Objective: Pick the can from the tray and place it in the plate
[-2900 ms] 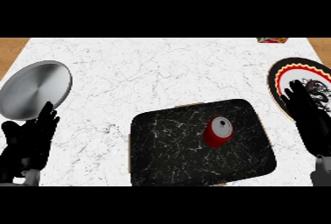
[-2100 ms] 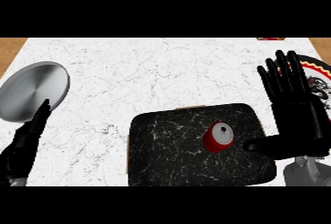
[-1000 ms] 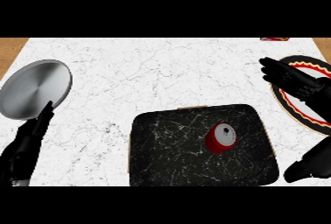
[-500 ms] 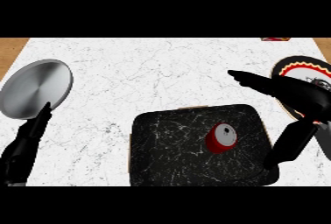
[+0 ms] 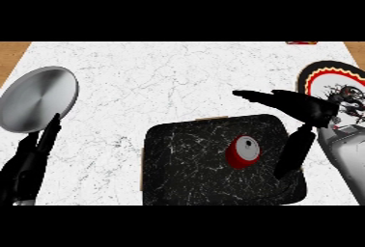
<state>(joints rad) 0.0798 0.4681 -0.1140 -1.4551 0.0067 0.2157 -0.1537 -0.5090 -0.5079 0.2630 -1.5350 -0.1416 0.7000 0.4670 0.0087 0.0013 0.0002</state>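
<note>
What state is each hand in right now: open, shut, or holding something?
Left hand: open, holding nothing, at the view's lower left.
Right hand: open, fingers and thumb spread beside the can, not holding it.

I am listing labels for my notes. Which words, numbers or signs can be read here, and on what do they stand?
No text can be read.
Can: red side, pale top, no legible label.
Patterned plate: a drawing, no letters.
Grey plate: bare metal.
Small object at the far edge: too small to tell.
</note>
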